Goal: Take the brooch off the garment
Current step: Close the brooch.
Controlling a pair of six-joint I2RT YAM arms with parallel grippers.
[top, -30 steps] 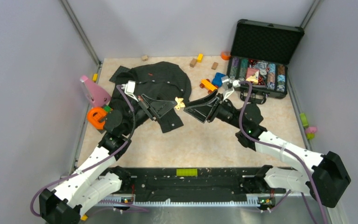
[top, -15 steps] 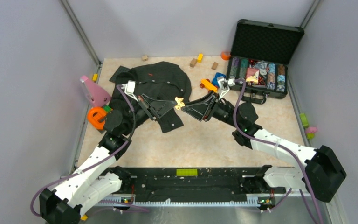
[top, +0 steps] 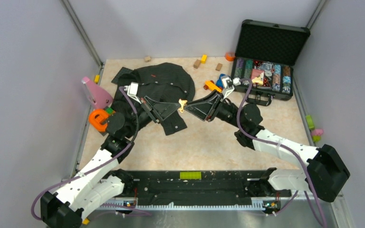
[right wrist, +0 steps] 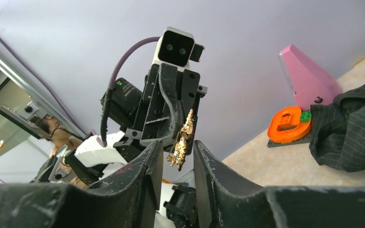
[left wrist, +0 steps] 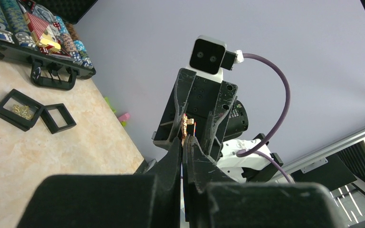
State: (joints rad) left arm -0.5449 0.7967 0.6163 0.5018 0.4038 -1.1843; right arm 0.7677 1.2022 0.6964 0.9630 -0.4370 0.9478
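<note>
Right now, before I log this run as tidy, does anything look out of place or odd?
Yes: the tiny gold metallic brooch is off the crumpled dark pinstriped shirt, held in mid-air by the left gripper, jaws shut, between the parted jaws of the right gripper.

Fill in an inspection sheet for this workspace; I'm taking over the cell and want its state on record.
Surface: beige table top, no spills seen.
Job's things: dark garment crumpled far left; gold brooch held in the air, no cloth on it.
Clutter: open chip case, wooden blocks, pink object, orange piece, two black square boxes.
Hands: left hand shut on the brooch; right hand open, its fingers either side of the brooch.
Cables: purple cables loop off both wrists, no snag seen.
Surroundings: grey walls, a person outside the cell.
</note>
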